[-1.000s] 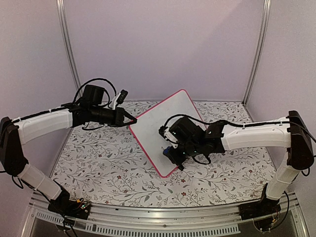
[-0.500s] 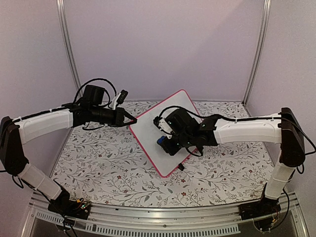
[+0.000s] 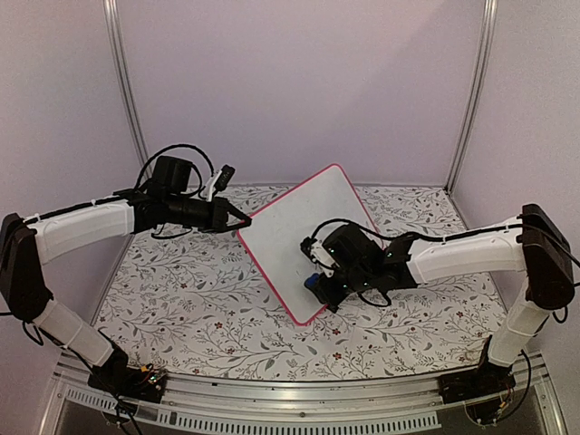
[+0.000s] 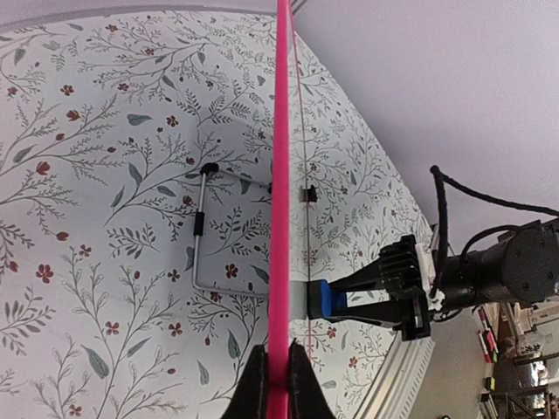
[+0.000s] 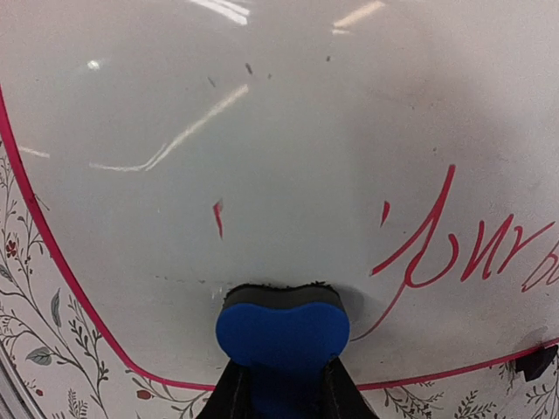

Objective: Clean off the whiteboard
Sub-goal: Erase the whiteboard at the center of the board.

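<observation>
Whiteboard being wiped, partway through.
By the left pincer, clamped on the pink frame, the whiteboard is being held tilted over the floral surface. The blue eraser, pinched in the right pincer, is being pressed to the board's lower part. Red writing is lying beside it, so a sideways stroke is likely being called for.

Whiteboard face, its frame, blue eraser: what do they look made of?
The whiteboard: glossy coated face, maybe melamine or painted steel; bright streaks reflect. Its frame: smooth pink plastic, probably. The eraser: matte blue foam-like body, dark fuzzy felt pad, apparently.
</observation>
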Robot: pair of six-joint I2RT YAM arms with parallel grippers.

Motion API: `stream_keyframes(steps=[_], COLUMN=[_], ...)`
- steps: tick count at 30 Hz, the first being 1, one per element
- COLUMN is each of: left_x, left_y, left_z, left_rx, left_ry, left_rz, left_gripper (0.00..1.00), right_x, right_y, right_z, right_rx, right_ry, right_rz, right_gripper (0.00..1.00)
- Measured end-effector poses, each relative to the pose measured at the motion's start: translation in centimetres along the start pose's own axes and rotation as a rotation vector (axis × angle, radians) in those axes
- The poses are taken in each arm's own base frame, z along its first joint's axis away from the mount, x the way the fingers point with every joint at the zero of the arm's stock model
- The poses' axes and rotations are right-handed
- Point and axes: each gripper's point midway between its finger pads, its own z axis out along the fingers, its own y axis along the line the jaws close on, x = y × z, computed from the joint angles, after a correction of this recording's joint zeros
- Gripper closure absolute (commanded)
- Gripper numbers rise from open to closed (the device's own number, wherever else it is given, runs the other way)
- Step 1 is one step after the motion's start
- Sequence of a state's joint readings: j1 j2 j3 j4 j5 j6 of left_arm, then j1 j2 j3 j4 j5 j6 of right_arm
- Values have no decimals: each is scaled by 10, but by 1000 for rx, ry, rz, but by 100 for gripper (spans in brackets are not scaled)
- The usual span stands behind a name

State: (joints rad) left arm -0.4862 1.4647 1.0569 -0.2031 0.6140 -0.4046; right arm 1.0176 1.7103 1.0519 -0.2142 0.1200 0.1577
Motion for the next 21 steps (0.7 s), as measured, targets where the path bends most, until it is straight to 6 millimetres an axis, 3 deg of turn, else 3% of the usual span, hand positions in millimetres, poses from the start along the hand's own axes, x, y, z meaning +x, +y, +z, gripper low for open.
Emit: stream_keyframes(steps=[8,10,16,19,21], left_x=[0,0,0,0,0], left_y=[-1,-1,-2,-2,-2], left_z=[0,0,0,0,0], left_rx=[5,6,7,7,7], left_ry=[-1,-1,-1,-1,-1], left_rz=[2,3,3,3,3], left_gripper=[100,100,100,100,100], right_x=[2,-11,-89,-104,-98], right_y=[-4,-4,7,11,13], right_z=[-6,-12,-39,-40,-29], right_rx=[18,22,-3,-18,-22], right_ry=[43,30,-136,-170,-149], right_rz=[-1,-9,-32,-42,-50], right_gripper=[100,100,100,100,100])
